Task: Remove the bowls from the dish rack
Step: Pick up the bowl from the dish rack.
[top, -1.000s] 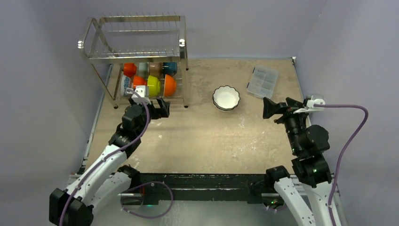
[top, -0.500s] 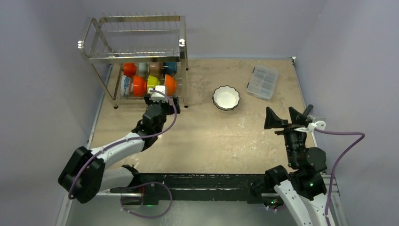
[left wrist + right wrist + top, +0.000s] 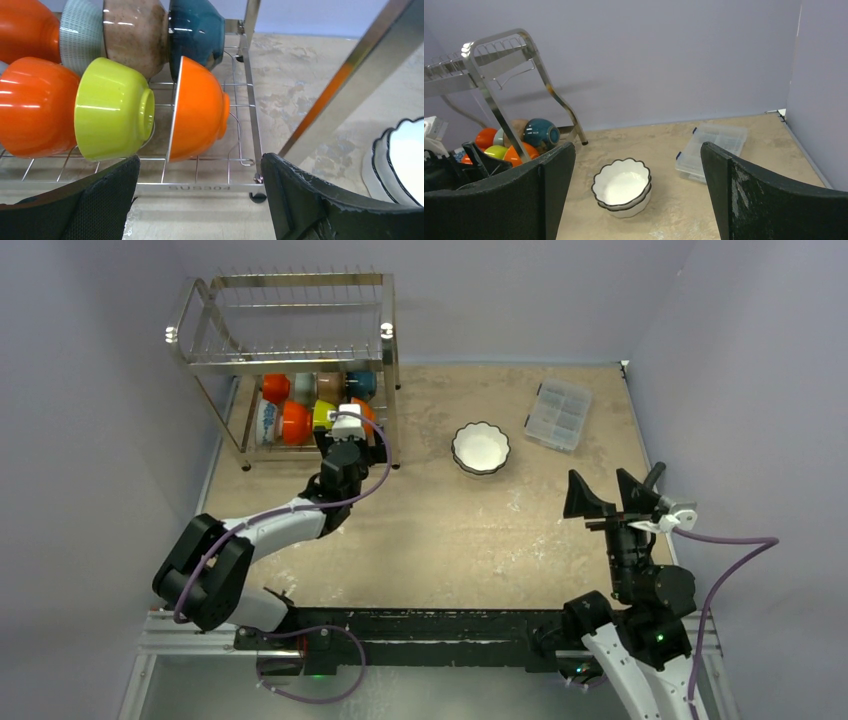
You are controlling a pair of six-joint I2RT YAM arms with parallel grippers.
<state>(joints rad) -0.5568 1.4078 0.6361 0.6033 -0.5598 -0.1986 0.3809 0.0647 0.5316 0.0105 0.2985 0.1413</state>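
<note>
Left wrist: bowls (image 3: 112,110) on dish rack (image 3: 200,188), lower tier, far left; my left gripper (image 3: 199,162) gapes empty before the end orange bowl (image 3: 197,107). Reaching, I judge; next straddle its rim, pinch. Near right, right gripper (image 3: 606,492) splayed, idle.

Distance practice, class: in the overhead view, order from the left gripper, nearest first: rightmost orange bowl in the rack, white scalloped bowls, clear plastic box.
1. Rightmost orange bowl, at the left gripper.
2. White scalloped bowls, mid-table.
3. Clear plastic box, far right.
</note>
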